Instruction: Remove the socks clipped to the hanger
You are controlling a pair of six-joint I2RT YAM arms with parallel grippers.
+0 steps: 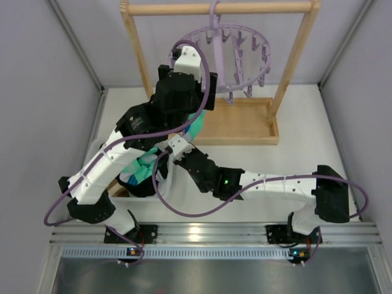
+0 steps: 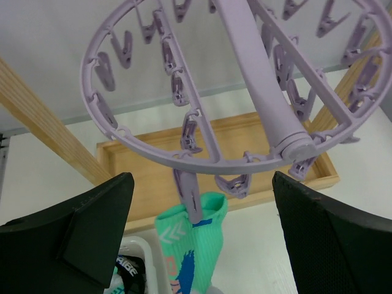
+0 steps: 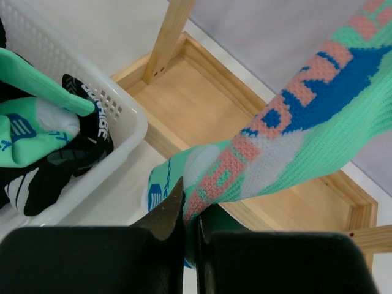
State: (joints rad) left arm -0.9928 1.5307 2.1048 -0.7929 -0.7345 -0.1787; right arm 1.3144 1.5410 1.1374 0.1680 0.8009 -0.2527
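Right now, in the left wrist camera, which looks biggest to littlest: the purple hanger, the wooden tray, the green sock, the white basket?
1. purple hanger, though it is nearest the camera, which inflates it
2. wooden tray
3. green sock
4. white basket, only a corner shows

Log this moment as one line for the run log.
left gripper: open below hanger | right gripper: shut on mint sock | mint sock: pegged to hanger | basket: other socks inside
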